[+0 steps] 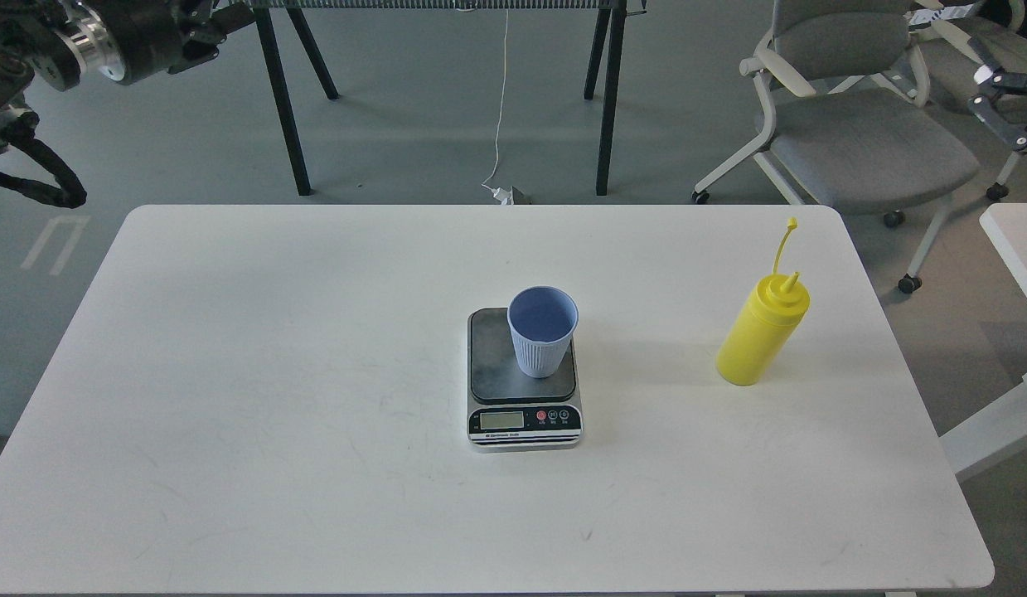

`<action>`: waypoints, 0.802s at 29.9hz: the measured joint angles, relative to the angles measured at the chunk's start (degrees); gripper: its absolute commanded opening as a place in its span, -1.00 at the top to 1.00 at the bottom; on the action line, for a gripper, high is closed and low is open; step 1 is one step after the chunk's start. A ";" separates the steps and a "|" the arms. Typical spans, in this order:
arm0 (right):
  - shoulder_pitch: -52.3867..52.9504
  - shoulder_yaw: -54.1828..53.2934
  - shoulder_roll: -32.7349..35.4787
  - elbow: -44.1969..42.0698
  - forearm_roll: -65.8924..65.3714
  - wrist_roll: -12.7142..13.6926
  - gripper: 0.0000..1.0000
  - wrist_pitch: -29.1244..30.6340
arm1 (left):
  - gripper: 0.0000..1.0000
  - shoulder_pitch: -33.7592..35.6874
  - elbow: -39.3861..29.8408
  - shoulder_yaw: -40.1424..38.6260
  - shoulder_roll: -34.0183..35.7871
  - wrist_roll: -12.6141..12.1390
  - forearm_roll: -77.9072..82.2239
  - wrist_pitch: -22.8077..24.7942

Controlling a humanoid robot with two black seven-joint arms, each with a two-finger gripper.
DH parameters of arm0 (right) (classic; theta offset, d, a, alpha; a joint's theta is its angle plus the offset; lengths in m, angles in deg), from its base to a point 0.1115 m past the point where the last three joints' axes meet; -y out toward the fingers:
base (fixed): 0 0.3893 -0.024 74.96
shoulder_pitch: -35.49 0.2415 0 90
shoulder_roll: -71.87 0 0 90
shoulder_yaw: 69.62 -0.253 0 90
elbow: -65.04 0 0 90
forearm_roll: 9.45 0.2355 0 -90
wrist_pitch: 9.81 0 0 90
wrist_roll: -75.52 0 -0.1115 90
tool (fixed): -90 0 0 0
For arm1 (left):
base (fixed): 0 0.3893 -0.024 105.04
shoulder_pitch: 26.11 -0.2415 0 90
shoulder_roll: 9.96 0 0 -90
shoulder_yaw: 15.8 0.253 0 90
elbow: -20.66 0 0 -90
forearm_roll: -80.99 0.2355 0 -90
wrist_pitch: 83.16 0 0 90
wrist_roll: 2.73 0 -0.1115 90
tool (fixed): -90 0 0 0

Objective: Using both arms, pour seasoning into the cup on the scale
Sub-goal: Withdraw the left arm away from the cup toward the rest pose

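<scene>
The light-blue ribbed cup (543, 332) stands upright on the dark top plate of the silver scale (523, 419) at the table's middle. It looks empty. The yellow seasoning bottle (762, 330) stands upright on the table's right side, its nozzle uncapped and its cap strap sticking up. My left gripper (219, 29) is high at the top left, far from the table, dark and seen from the side. My right gripper (998, 95) shows at the top right edge, beyond the table, its two fingers apart and empty. Neither touches anything.
The white table (273, 373) carries only the scale, cup and bottle. Behind it are black table legs (281, 99), a hanging white cable (501, 99) and grey office chairs (861, 141). Another white table's corner (1019, 240) is at the right.
</scene>
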 measured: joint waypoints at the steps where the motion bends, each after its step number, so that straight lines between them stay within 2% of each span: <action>1: -0.66 -0.02 0.73 0.00 3.66 -0.11 -0.98 0.00 | -1.00 -0.88 0.01 -0.54 0.33 0.00 0.00 0.00; 7: -6.48 -0.04 2.25 -1.58 18.31 -1.57 -0.98 0.02 | -1.00 -5.09 0.01 -1.36 0.96 0.00 -0.08 0.00; 14: -18.47 0.13 0.21 -1.83 20.93 -4.73 -0.98 0.03 | -1.00 -7.22 0.01 -1.38 0.75 0.01 -0.09 0.00; 20: -29.88 0.18 -4.38 -2.33 20.66 -4.08 -0.98 0.03 | -1.00 -8.20 0.02 -1.39 0.45 0.01 -0.01 0.00; 24: -34.56 0.35 -9.79 -2.01 19.54 -0.84 -0.98 0.03 | -1.00 -8.81 0.00 -1.39 0.17 0.01 -0.01 0.01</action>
